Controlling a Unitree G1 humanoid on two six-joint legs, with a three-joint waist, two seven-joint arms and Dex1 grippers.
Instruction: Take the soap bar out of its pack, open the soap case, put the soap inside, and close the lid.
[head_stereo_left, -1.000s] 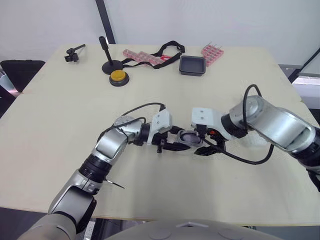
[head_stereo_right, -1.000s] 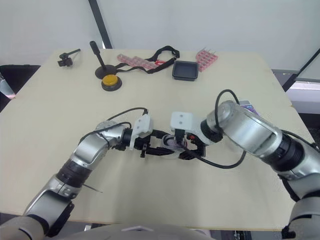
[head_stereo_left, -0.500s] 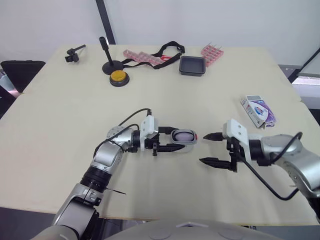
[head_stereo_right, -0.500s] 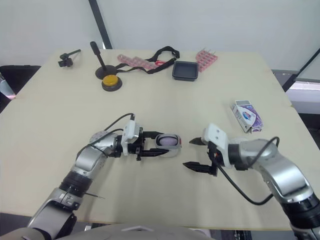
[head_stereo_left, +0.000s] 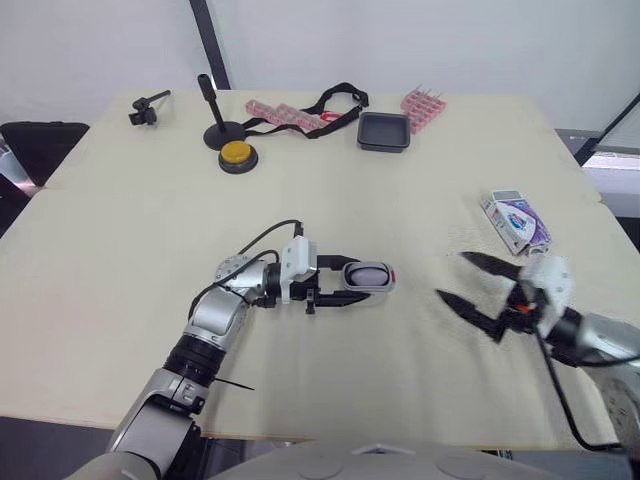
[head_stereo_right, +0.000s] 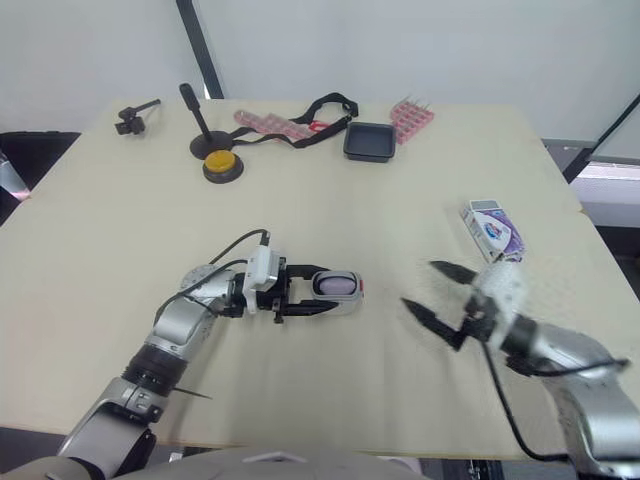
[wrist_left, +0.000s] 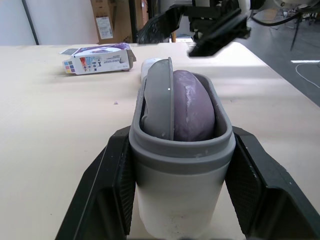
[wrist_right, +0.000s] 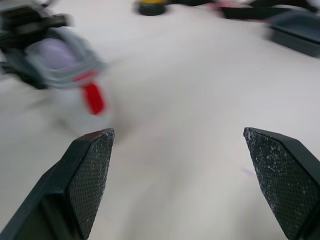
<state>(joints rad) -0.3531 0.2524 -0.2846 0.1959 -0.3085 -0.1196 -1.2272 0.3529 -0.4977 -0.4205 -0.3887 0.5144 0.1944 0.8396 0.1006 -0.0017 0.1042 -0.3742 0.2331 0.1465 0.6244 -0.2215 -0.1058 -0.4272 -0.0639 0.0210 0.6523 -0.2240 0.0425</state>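
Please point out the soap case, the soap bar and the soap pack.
soap case (wrist_left: 180, 175): left wrist view, on its white front wall.
soap bar (wrist_left: 194, 107): left wrist view, on its rounded purple face.
soap pack (head_stereo_left: 520, 222): left eye view, on its printed top.

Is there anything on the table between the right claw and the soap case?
Nothing visible. Only bare table lies between the open right claw and the case that the left claw grips. The pack lies off that line.
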